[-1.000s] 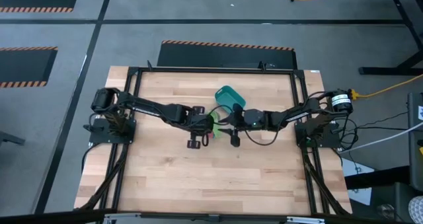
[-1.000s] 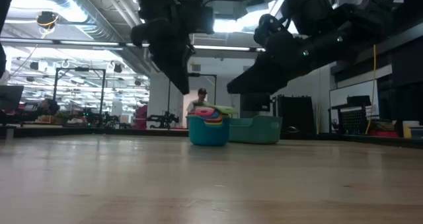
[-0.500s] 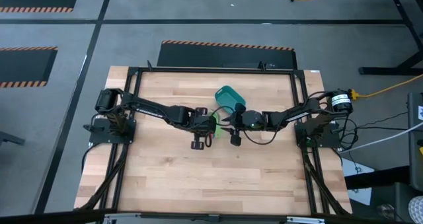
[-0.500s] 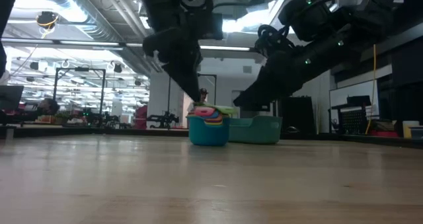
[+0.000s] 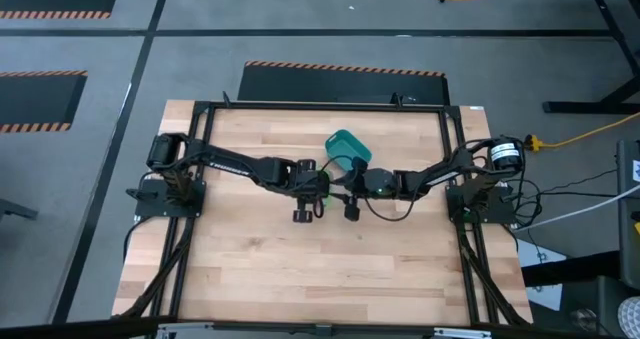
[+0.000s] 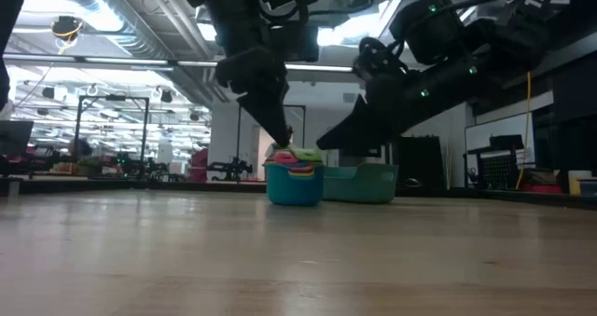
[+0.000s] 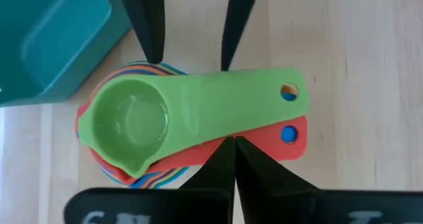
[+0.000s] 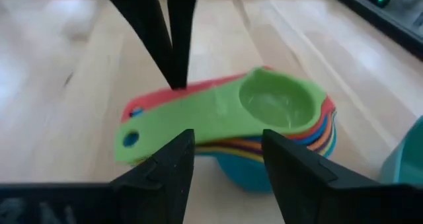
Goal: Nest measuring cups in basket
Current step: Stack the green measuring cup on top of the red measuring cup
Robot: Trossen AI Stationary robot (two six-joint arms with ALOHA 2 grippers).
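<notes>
The measuring cups (image 7: 152, 128) stand nested in one stack on the table beside the teal basket (image 7: 46, 39), not in it. A light blue cup (image 6: 294, 187) is at the bottom and a green one (image 8: 264, 105) on top, with a red handle (image 7: 291, 138) fanned out under the green handle. My left gripper (image 7: 232, 141) is shut, slanting down onto the handles. My right gripper (image 8: 228, 164) is open and comes in low from the table's right. Its fingers stand apart, both on the long side of the green handle toward the table's right, touching nothing I can see. My left gripper has its shut fingertips (image 8: 177, 84) at the long edge of the green handle (image 7: 228, 128), about midway along it, over the red handle. The fingers slant down from above and from the table's left. Whether they press on the handles or only touch them I cannot tell.
The basket (image 5: 348, 147) lies just beyond the stack, toward the table's far edge, close to my right arm's wrist. Bare wooden table (image 5: 300, 269) spreads toward the near edge. The two grippers face each other closely over the stack.
My left gripper has come down and toward the table's right, still shut. Its tips have gone from well above the stack to the stack's top. The stack has stayed where it was.
</notes>
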